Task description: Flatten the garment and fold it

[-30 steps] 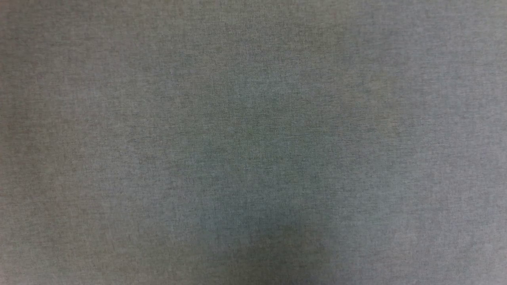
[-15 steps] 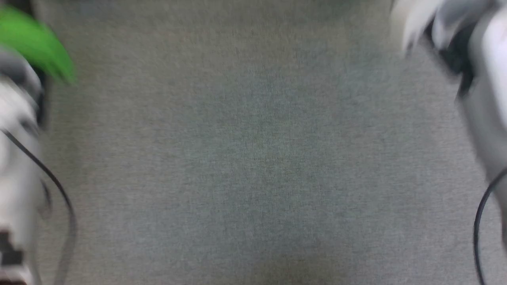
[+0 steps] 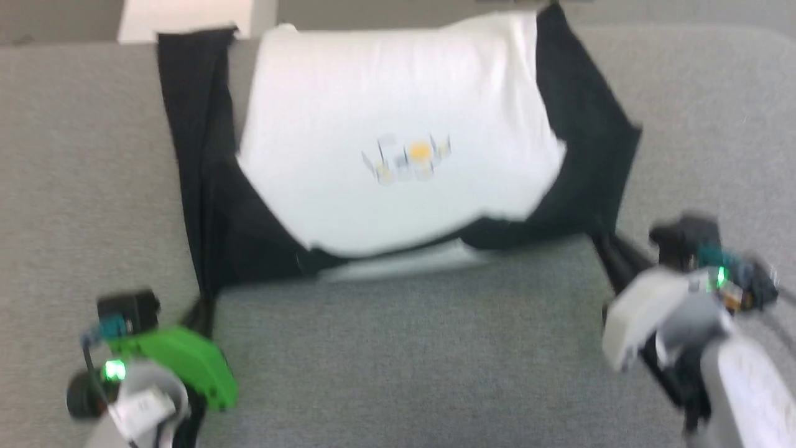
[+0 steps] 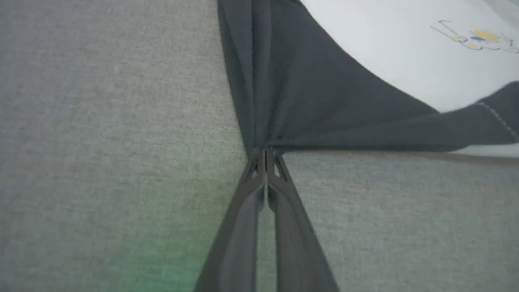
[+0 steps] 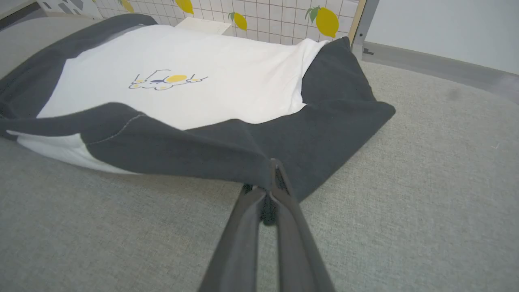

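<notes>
The garment (image 3: 348, 93), soft white cloth with black sleeves, lies spread on your grey woven surface (image 3: 404, 348). Your left gripper (image 4: 265, 153) and right gripper (image 5: 271, 180) each pinch a bunched black fold.

left hand (image 4: 265, 154): green shell (image 3: 186, 367) | right hand (image 5: 273, 166): white shell (image 3: 640, 311) (both dark-fingered)
</notes>
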